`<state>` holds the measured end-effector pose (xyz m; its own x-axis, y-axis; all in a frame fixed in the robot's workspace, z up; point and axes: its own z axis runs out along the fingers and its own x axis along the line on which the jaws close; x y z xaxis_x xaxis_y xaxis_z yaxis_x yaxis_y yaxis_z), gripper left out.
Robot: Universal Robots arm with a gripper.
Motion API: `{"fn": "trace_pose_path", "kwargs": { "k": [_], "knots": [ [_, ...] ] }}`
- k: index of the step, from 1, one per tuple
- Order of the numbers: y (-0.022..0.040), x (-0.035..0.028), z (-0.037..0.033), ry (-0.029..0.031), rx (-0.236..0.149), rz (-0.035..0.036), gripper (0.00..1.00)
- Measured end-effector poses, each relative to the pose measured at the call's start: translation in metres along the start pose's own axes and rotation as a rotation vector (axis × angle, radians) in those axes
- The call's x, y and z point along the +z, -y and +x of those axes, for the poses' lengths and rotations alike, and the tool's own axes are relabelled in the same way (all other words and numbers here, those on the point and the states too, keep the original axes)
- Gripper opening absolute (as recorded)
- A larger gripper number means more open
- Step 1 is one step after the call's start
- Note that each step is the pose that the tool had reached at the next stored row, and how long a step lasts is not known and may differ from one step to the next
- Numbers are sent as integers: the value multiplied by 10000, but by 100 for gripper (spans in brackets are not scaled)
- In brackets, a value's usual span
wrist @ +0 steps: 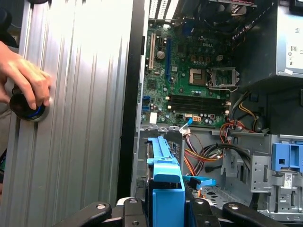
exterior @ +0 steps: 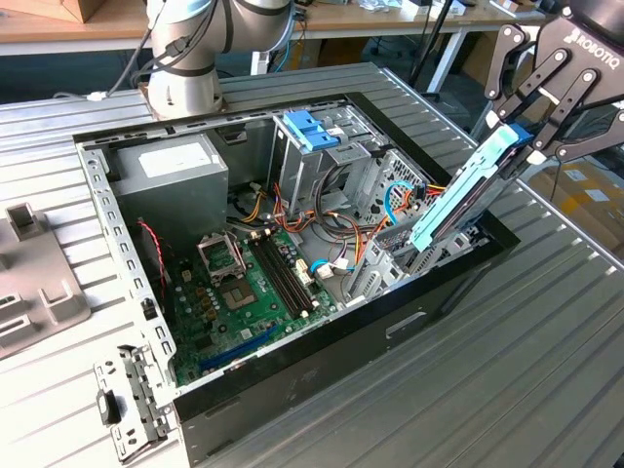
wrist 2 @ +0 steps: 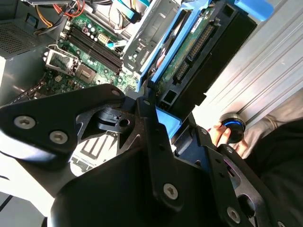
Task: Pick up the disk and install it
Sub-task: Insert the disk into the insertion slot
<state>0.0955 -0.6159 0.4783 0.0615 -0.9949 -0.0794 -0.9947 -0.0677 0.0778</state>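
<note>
My gripper is shut on the upper end of the disk, a flat drive with light-blue side rails. In the exterior view the disk hangs steeply tilted over the open computer case, at the case's right-hand side. Its lower end dips among the metal drive bays and cables there. In the second wrist view the disk shows its green circuit board and connector between blue rails, with my gripper clamped on it. The first wrist view looks along the disk's blue rail toward the bay, with my gripper around it.
Inside the case lie a green motherboard, a grey power supply box, a blue bracket on a metal cage, and orange cables. A person's hand rests on a round knob on the ribbed table. A loose metal bracket lies outside the case.
</note>
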Motion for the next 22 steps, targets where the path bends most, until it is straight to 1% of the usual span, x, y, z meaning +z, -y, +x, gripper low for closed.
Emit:
{"fn": "trace_pose_path", "kwargs": {
  "k": [2, 4, 8, 12, 22],
  "knots": [
    [-1, 4, -10, -4, 1, 0, 37],
    [0, 16, -56, -2, 0, 0, 37],
    [-18, 26, -106, -1, 2, 0, 37],
    [-75, 40, -126, -1, 4, 0, 37],
    [-133, 66, -163, -1, 5, 0, 37]
  ]
}}
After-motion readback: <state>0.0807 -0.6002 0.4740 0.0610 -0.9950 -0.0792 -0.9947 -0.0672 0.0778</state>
